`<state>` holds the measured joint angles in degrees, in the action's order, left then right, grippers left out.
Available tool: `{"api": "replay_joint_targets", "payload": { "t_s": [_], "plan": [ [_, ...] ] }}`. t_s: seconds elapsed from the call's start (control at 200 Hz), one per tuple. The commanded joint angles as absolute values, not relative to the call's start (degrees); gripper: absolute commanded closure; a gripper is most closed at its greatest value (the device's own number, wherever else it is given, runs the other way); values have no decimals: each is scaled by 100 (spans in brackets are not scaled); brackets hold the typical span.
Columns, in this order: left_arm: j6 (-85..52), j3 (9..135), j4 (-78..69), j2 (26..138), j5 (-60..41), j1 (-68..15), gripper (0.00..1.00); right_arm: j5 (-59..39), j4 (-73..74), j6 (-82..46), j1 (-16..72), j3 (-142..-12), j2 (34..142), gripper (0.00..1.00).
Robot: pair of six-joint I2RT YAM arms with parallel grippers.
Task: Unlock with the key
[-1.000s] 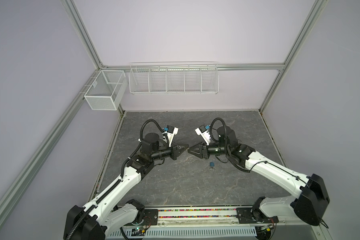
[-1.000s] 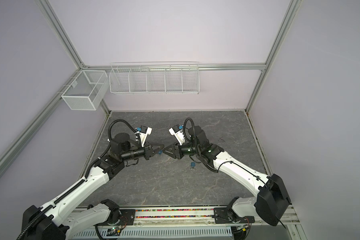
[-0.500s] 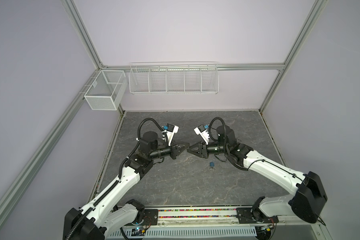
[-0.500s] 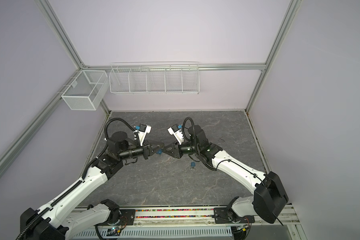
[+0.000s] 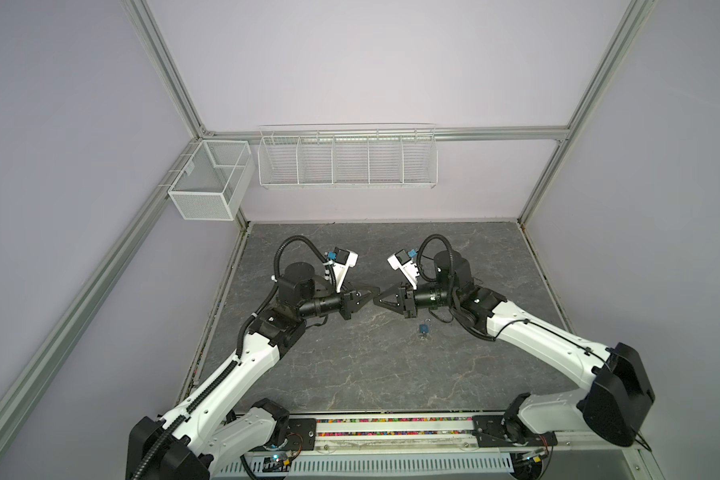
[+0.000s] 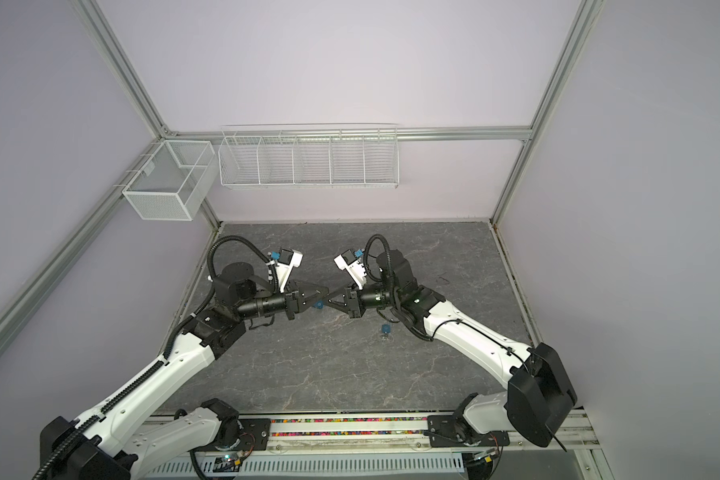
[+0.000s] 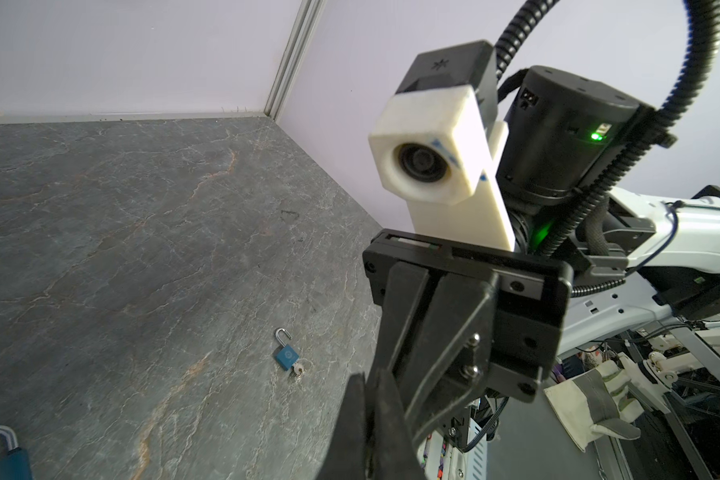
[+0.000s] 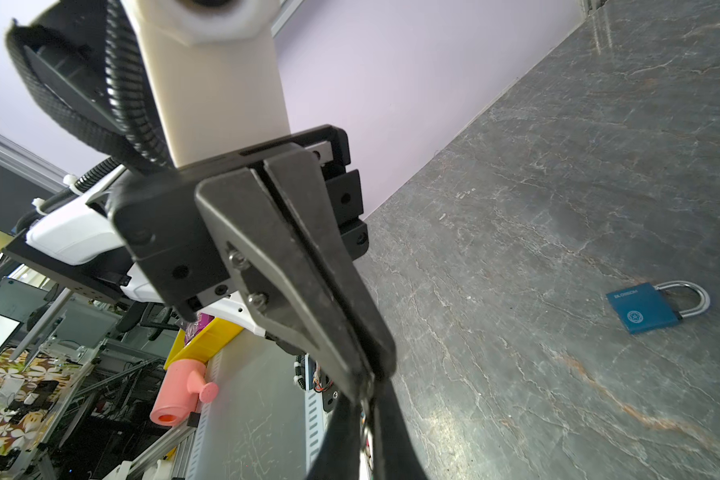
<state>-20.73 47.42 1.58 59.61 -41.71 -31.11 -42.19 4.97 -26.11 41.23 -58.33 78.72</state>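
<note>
Above the middle of the table my left gripper (image 5: 368,298) and right gripper (image 5: 380,300) meet tip to tip, both shut. Where the tips meet, a thin silvery sliver that I take for the key (image 8: 365,400) is pinched by both; most of it is hidden. On the table just under the tips lies a blue padlock (image 6: 317,305) with its shackle shut (image 8: 641,309). A second blue padlock (image 5: 423,329) lies to the right with its shackle swung open (image 7: 287,356) and another key (image 7: 298,368) in its keyhole.
A white wire rack (image 5: 347,160) hangs on the back wall. A white mesh box (image 5: 208,183) hangs at the back left. The arms' base rail (image 5: 391,432) runs along the table's front edge. Walls close in the left, back and right sides.
My right gripper's jaws have closed at the left gripper's tips. The left arm has shifted slightly towards the right one. Neither padlock has moved.
</note>
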Motion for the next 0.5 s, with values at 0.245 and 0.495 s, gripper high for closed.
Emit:
{"api": "replay_joint_targets", "payload": {
  "t_s": [0.245, 0.495],
  "plan": [
    [-2449, 4703, -303, 5754, -3730, -3111, 65, -4045, 1484, -3375, 4092, -5417, 7808, 94],
    [-3472, 4143, -1376, 5587, -3062, -3119, 63, -3728, 2737, -4352, 4104, -4911, 7879, 94]
  ]
}}
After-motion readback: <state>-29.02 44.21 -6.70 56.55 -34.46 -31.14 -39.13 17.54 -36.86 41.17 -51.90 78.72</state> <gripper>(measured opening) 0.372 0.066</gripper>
